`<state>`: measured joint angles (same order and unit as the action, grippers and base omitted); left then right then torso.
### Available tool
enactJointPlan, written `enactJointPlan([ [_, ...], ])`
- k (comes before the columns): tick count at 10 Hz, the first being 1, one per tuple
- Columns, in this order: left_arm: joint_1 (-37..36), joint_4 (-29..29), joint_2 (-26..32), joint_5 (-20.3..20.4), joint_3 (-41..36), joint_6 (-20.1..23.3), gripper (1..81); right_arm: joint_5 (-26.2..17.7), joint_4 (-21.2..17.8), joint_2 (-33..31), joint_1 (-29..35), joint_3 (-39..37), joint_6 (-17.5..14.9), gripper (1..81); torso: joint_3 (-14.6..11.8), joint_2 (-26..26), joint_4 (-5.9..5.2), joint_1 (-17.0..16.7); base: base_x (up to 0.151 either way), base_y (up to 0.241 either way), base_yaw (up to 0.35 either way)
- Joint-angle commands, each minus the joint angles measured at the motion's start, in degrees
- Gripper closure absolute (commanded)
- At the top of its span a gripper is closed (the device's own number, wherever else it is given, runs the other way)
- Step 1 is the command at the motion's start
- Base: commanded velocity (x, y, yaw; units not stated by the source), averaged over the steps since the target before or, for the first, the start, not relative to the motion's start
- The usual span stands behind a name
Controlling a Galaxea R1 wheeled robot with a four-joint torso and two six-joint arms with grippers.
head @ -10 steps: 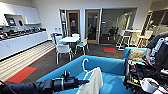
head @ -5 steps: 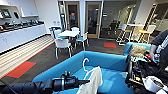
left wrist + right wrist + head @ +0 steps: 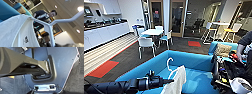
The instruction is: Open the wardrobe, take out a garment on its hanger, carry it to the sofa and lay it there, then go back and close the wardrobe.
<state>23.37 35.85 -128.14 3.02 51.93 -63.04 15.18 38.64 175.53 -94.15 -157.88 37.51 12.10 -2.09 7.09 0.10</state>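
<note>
Head view shows the left arm coming in low from the left edge, its dark left claw (image 3: 165, 80) pinching the hanger (image 3: 170, 67) just below the curved hook. From that hanger the garment (image 3: 176, 82), a white T-shirt, hangs down in front of the sofa (image 3: 194, 61), whose bright blue back and seat spread across the lower middle. The shirt's lower part runs off the bottom edge, so whether it touches the seat I cannot tell. To the right, a smaller blue seat (image 3: 214, 46) carries a patterned cushion (image 3: 224, 49), and a person's arm (image 3: 244, 42) reaches in above dark robot hardware. Farther back stand a white square-cornered table (image 3: 152, 31) with white chairs (image 3: 146, 43) around it, red patches on the dark carpet (image 3: 194, 43), and a long white kitchen counter (image 3: 106, 31) along the left wall.

Left wrist view looks up along the hanger's white neck and arm (image 3: 50, 25), with the garment's collar and printed label (image 3: 25, 40) close by, and a person (image 3: 43, 15) beyond under ceiling lights.

Right wrist view shows grey robot panels above dark carpet; the right claw's state I cannot tell.
</note>
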Motion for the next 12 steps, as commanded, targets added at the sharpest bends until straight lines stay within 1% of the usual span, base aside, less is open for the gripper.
enactJointPlan([
  [1,-7.9,1.1,0.4,3.3,-2.2,0.4,81.1,-2.3,0.5,0.1,0.6,0.1,-0.2,1.0,0.0,0.0,0.00,0.0,0.074,0.000,0.000],
  [8,-7.9,1.2,0.9,3.3,-1.9,0.5,81.1,-2.3,0.5,0.3,0.8,0.0,-0.3,1.0,0.0,0.0,0.00,0.0,0.072,0.000,0.000],
  [11,-7.9,1.7,1.6,3.3,-1.2,0.5,81.1,-2.3,0.6,0.4,0.8,0.0,-0.3,1.0,0.0,0.0,0.00,0.0,0.000,0.000,0.000],
  [12,-7.9,1.7,2.3,3.4,0.8,0.5,81.1,-2.3,0.5,0.5,1.2,0.2,-0.3,1.0,0.0,0.0,0.00,0.0,0.000,0.000,0.000],
])
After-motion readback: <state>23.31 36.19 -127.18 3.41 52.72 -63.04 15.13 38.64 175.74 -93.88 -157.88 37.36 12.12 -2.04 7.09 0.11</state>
